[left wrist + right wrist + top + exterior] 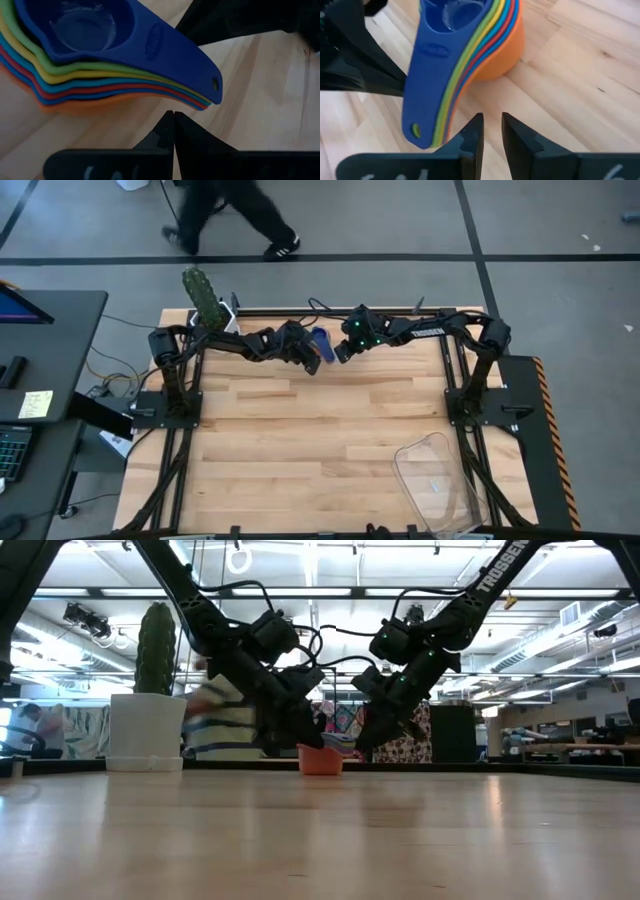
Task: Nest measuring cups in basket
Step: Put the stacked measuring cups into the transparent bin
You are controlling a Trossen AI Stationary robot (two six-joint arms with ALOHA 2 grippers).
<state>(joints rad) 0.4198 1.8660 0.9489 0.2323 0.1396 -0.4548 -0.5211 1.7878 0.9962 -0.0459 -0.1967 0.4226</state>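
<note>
Right wrist view: nested measuring cups (470, 45) await pickup; right tool (491, 131) slightly parted, left tool (173, 131) clenched empty; basket (440, 480) well apart.

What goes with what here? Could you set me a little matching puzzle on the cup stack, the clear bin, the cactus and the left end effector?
Things:
1. stack of measuring cups
2. basket
3. cactus
4. left end effector

Descriptions:
A. fingers shut, just beside the stack's handles
B. at the table's near right corner, nothing in it
C. in a white pot at the far left corner
D. nested on the far edge, blue cup on top, orange at the bottom

Pairs: 1-D, 2-B, 3-C, 4-A
</note>
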